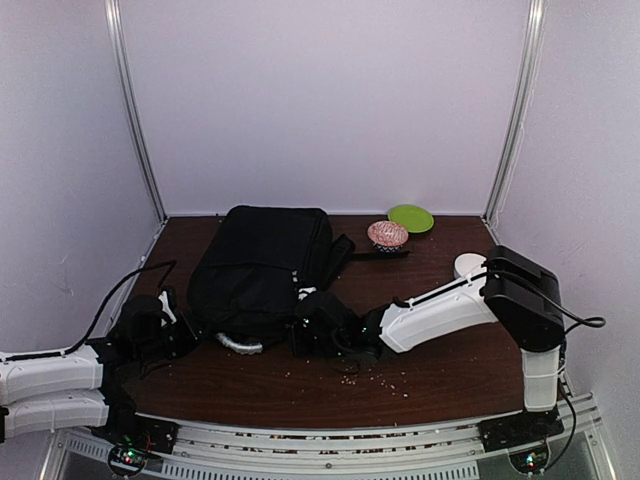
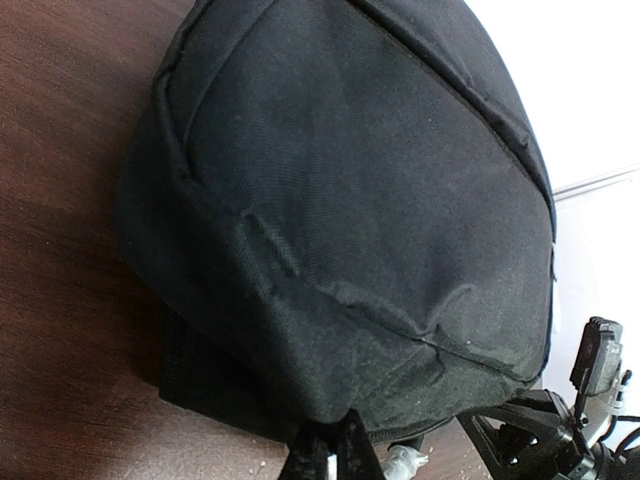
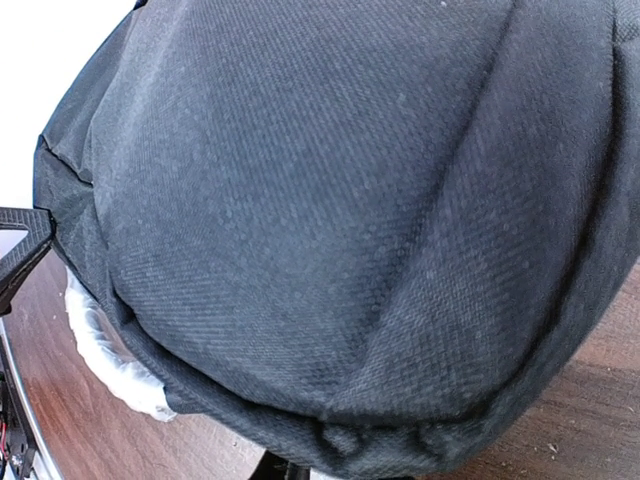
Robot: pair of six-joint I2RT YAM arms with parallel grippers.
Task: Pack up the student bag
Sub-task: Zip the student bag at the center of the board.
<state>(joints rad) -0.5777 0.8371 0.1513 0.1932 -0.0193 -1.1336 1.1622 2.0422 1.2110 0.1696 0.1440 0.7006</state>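
Lying left of centre on the brown table [image 1: 450, 350], the student bag [image 1: 262, 268] has its far end near the back wall. The left gripper [image 1: 180, 325] sits closed at its near left corner. The right gripper [image 1: 310, 325] is at its near right corner, its grip impossible to tell. A green plate [image 1: 410, 217] and a pink round thing [image 1: 388, 234] sit far right, and crumbs [image 1: 370, 376] dot the near side.

Left fingers [image 2: 352, 452] pressed together (right arm [image 1: 440, 308] outstretched, low)

white arm shells [image 1: 440, 310], black joints [image 1: 520, 295], black right tool [image 1: 305, 322], looping black cables [image 1: 140, 270], tiny red-green base lights [image 1: 127, 458]
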